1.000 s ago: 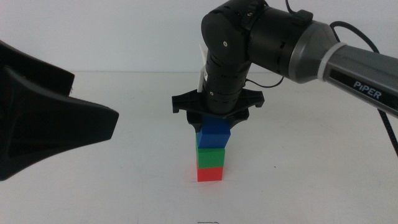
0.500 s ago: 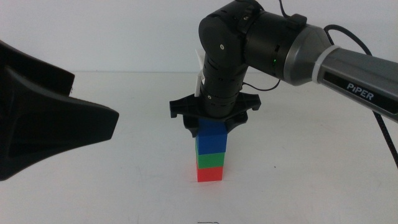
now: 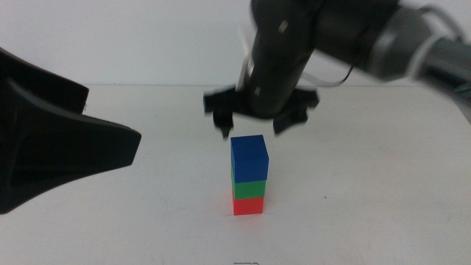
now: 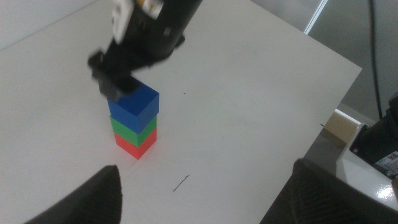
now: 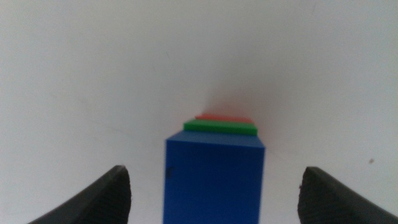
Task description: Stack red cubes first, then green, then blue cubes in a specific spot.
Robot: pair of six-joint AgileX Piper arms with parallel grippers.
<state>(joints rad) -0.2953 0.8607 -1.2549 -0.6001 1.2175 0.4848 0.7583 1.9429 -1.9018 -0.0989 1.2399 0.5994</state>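
Middle view: right tool [image 3: 253,124], jaws spread, hovered just above the blue cube [image 3: 249,157]; a sideways drift could topple the stack.

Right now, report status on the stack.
Right gripper open above the stack, touching nothing. Left gripper open, waiting at table's left. Blue cube on green cube on red cube. Nothing but the right gripper in the way.

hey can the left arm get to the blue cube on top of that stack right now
Probably not cleanly: the right pincer, open, hangs directly above the blue cube, blocking a top approach. The left pincer waits off to the side, with bare table between.
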